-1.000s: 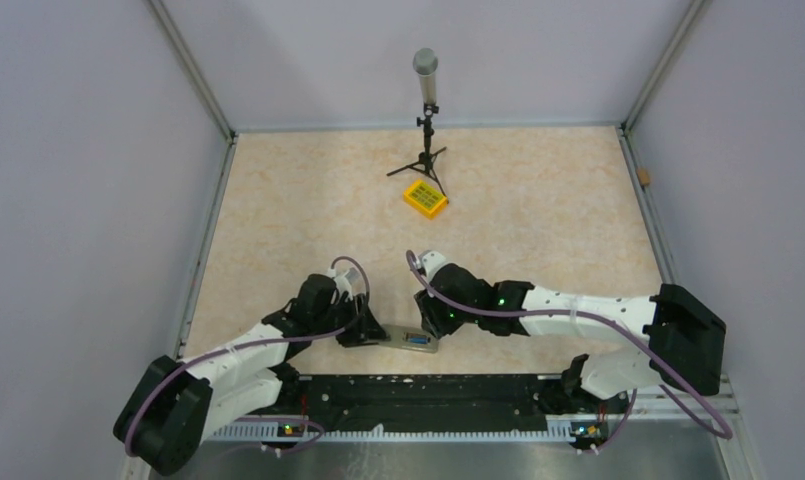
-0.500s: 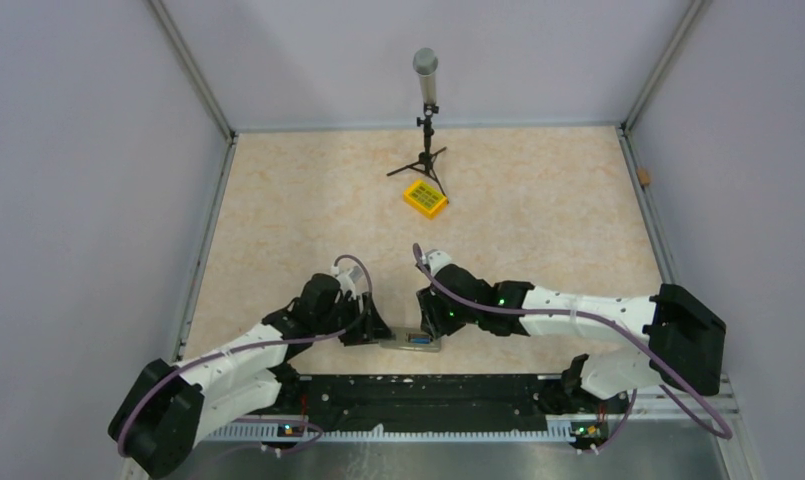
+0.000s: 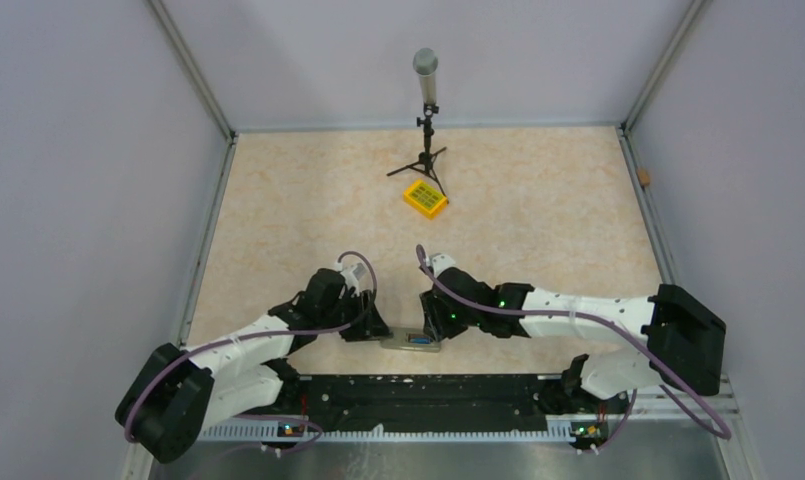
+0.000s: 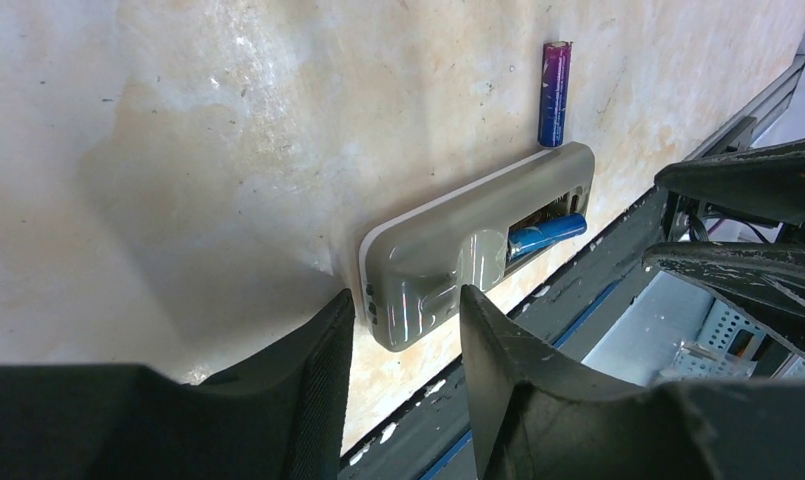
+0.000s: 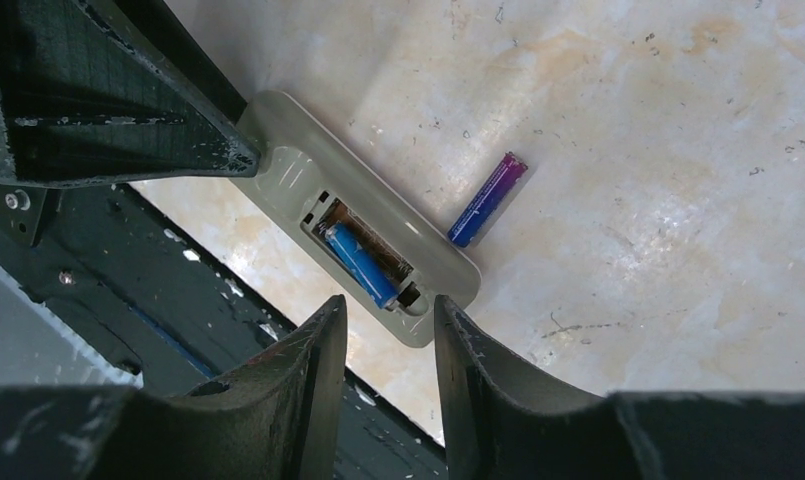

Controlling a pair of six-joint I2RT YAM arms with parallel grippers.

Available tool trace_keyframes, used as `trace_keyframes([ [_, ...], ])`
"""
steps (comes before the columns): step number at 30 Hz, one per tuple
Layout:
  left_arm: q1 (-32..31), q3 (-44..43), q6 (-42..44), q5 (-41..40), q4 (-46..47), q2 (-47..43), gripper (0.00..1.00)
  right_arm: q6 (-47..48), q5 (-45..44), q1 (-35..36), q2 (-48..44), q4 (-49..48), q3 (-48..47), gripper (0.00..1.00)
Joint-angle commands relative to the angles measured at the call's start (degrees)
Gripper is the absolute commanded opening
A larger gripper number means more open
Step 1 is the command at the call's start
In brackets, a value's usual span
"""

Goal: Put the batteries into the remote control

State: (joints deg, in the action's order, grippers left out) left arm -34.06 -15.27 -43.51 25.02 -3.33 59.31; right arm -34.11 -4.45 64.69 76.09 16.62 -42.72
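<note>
The remote control (image 3: 410, 342) lies back up at the table's front edge, its battery compartment open. One blue battery (image 5: 360, 264) lies in the compartment, also seen in the left wrist view (image 4: 546, 232). A second blue-and-purple battery (image 5: 488, 198) lies loose on the table beside the remote, on its far side (image 4: 554, 92). My left gripper (image 4: 403, 340) is open, its tips on either side of the remote's closed end (image 4: 438, 265). My right gripper (image 5: 388, 315) is open and empty, just off the compartment end (image 5: 288, 165).
A yellow box with green keys (image 3: 425, 198) and a microphone on a small tripod (image 3: 426, 110) stand at the back. The black rail (image 3: 418, 390) runs right in front of the remote at the near edge. Grey walls close in both sides.
My left arm has shifted slightly right, still at the remote's end. My right gripper has edged a little nearer the remote. The remote and batteries have barely moved.
</note>
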Motion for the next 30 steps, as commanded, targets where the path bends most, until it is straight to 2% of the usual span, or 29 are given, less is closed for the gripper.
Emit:
trace_keyframes([
  [1, -0.1, 0.6, 0.7, 0.4, 1.1, 0.5, 0.44, -1.9, 0.9, -0.1, -1.3, -1.7, 0.5, 0.37],
  [14, -0.8, 2.7, -0.8, 1.4, 2.8, -0.9, 0.37, -6.1, 4.3, -0.2, 1.9, -1.7, 0.0, 0.31],
  [30, -1.2, 3.7, -1.9, 1.7, 2.9, -2.6, 0.35, -7.9, 4.9, -0.1, 4.6, -1.1, -0.4, 0.2],
])
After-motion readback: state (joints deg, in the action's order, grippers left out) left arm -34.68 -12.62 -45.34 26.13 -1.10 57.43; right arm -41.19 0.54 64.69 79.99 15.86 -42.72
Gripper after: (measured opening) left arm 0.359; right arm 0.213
